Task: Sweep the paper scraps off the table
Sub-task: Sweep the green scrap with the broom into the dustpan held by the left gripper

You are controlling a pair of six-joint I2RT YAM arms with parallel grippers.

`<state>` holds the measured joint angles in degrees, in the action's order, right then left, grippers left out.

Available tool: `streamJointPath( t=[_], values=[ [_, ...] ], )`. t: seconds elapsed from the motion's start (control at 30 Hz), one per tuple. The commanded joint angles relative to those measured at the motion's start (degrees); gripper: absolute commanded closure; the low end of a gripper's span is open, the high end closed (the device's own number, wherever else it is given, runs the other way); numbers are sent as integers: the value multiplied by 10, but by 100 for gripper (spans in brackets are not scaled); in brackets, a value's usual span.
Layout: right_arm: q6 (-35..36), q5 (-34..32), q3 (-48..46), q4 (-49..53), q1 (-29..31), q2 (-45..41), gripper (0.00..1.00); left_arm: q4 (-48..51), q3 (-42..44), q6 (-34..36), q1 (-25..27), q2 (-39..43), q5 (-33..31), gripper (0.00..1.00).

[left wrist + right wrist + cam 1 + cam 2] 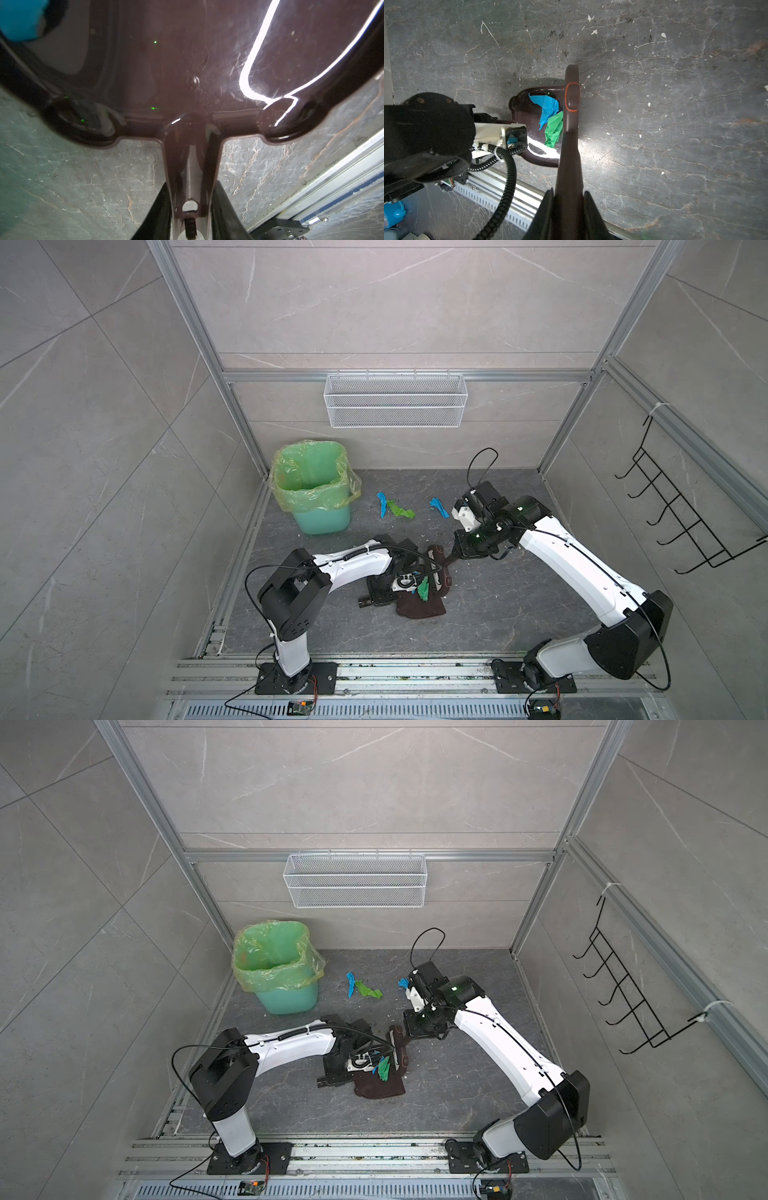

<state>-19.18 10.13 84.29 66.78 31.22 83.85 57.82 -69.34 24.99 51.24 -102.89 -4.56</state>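
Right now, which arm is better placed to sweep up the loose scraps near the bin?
Right: its jaws hold the brush, and that arm is nearest a loose blue scrap. The left holds the dustpan.

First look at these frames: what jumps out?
A dark brown dustpan near the middle of the table, its handle in the left gripper, carries a blue scrap and a green scrap. The right gripper holds the brush at its open edge. Three more paper scraps lie farther back, beside the green-lined bin in the back left corner.
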Motion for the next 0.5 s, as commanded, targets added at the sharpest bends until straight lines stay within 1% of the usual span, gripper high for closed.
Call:
streamJointPath(
  t=[0.0,0.3,0.47],
  values=[
    [14,-29,14,30,3,-19,100,-25,3,-21,1,29,-12,100],
    [15,-109,6,25,-41,-64,100,-43,7,-34,-3,45,-32,100],
    [15,-120,-19,0,-61,-82,100,-40,-8,-48,-8,52,-53,100]
  ],
)
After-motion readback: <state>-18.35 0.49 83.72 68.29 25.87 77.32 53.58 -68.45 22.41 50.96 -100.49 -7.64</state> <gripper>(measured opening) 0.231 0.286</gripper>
